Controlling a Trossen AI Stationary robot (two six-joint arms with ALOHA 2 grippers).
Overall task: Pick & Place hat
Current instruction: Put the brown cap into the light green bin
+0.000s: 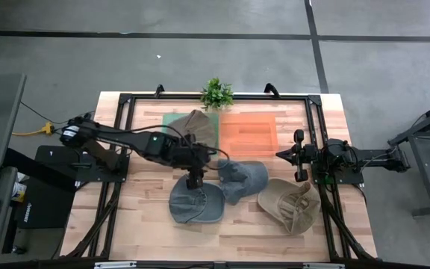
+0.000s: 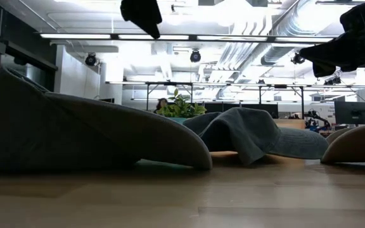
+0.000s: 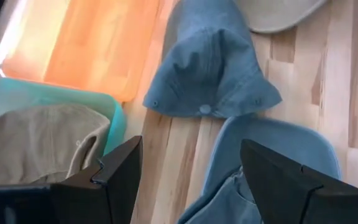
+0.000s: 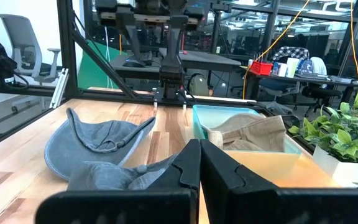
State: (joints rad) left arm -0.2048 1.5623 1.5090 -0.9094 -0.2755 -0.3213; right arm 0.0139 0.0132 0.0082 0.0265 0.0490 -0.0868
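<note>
- High view shows you the blue-grey denim cap (image 1: 196, 202) lying crown-up on the wooden tabletop (image 1: 140, 224), near its front edge, directly under the left gripper (image 1: 194, 179).
- Your left gripper hangs well above that cap with its fingers (image 3: 114, 177) spread apart and nothing between them; the left wrist view shows the cap's brim below.
- Just beside it you have a second blue denim hat (image 1: 243, 178), crumpled, its edge touching the first cap.
- A tan cotton cap (image 1: 290, 203) lies upside down further right.
- Another beige cap (image 1: 198, 127) sits in the teal tray (image 1: 172, 119), next to the orange tray (image 1: 248, 133) and a small green potted plant (image 1: 216, 93).
- Your right gripper (image 1: 298, 155) waits at the right side, fingers clenched on nothing.
</note>
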